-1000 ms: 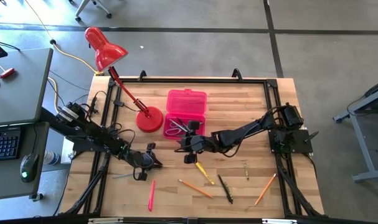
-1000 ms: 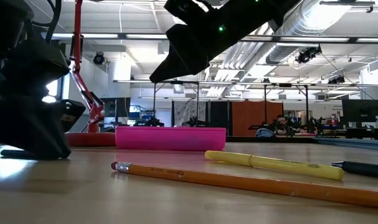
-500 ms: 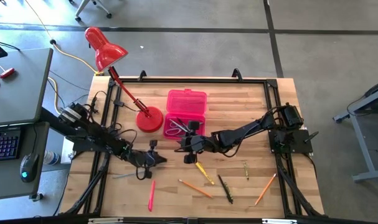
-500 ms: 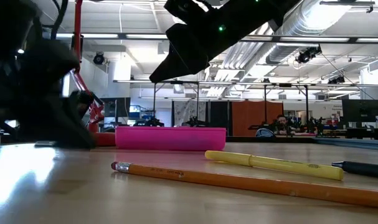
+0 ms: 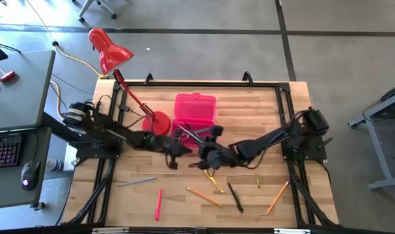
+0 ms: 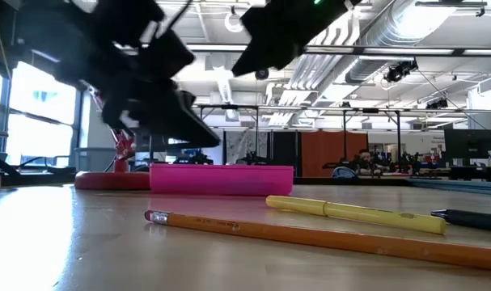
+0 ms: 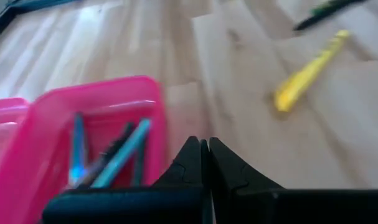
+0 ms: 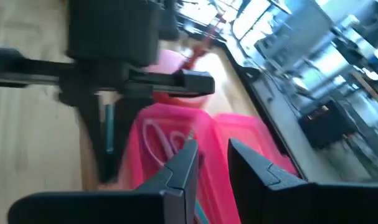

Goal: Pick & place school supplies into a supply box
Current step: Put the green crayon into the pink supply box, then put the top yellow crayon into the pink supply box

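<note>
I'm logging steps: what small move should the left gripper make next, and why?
Probably ease the left gripper clear of the open pink box before opening. Its fingers are shut, nothing seems to hang from them, and it hovers beside the box's edge.

In the high view, the left gripper (image 5: 174, 148) and right gripper (image 5: 207, 153) cover the near edge of the supply box (image 5: 195, 107). The box's contents are blurred in both wrist views. The low view cuts off the orange pencil (image 6: 326, 238) at its right edge. The grey stick (image 5: 136, 182) is too small to identify.
</note>
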